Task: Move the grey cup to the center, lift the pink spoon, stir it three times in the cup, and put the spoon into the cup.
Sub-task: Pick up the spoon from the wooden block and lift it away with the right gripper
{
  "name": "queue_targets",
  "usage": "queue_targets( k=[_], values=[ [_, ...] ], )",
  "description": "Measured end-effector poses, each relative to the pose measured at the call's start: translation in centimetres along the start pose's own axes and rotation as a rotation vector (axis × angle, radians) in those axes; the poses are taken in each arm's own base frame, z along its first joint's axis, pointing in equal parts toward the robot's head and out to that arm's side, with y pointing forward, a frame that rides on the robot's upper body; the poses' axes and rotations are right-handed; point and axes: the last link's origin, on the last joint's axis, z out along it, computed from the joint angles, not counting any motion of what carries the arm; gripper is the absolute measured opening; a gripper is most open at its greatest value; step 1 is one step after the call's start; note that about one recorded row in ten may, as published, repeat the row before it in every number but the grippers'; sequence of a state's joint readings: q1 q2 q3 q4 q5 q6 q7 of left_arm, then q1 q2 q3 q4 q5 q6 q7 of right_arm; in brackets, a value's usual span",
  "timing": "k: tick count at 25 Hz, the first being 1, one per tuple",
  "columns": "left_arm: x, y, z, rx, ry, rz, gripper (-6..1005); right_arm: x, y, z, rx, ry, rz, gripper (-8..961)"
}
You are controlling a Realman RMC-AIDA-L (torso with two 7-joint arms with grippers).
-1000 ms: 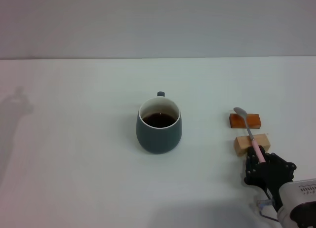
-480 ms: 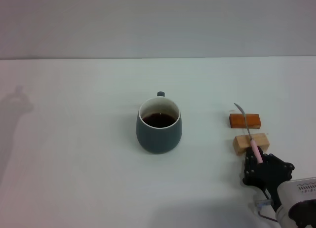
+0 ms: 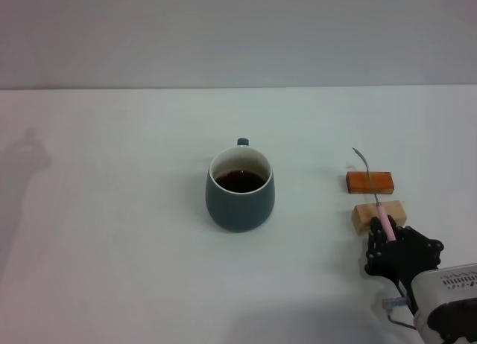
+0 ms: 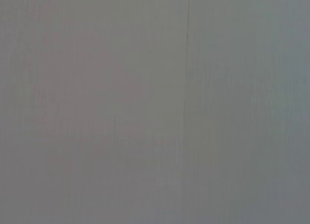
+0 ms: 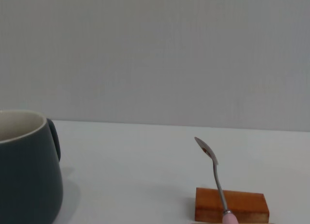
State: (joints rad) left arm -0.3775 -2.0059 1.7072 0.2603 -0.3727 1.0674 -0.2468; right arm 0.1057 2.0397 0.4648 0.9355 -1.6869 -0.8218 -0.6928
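cup [image 3: 240, 189] stood mid-table, dark liquid inside, ready for stirring | spoon [image 3: 370, 186] tilted bowl-up over orange block [image 3: 370, 182] and tan block [image 3: 379, 214], handle raised for pickup | right claw [image 3: 387, 240] closed on pink handle | left claw unseen

The grey cup [image 3: 240, 188] stands upright near the middle of the white tabletop [image 3: 112, 210], rounded and dark blue-grey, whitish inside, holding dark brown liquid; its stubby handle points toward the far wall; the pink spoon [image 3: 375, 197] is well off to its right, tilted with its metal bowl raised, its pale pink handle gripped at the low end.
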Motion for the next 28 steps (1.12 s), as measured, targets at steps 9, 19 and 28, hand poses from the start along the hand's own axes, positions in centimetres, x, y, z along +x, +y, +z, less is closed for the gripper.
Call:
queue_targets(
  k=[9,19,28],
  values=[
    [0.0,-0.3,-0.1,0.005,-0.001,-0.005,6,-0.3,0.4,0.0,-0.010,0.000,-0.009,123],
    [0.0,-0.3,-0.3,0.006,0.003,-0.011,6,-1.1,1.5,-0.2,-0.042,0.021,-0.061,122],
    [0.0,-0.3,-0.4,0.004,0.004,-0.021,6,-2.7,2.1,-0.8,-0.013,0.031,-0.124,122]
  ],
)
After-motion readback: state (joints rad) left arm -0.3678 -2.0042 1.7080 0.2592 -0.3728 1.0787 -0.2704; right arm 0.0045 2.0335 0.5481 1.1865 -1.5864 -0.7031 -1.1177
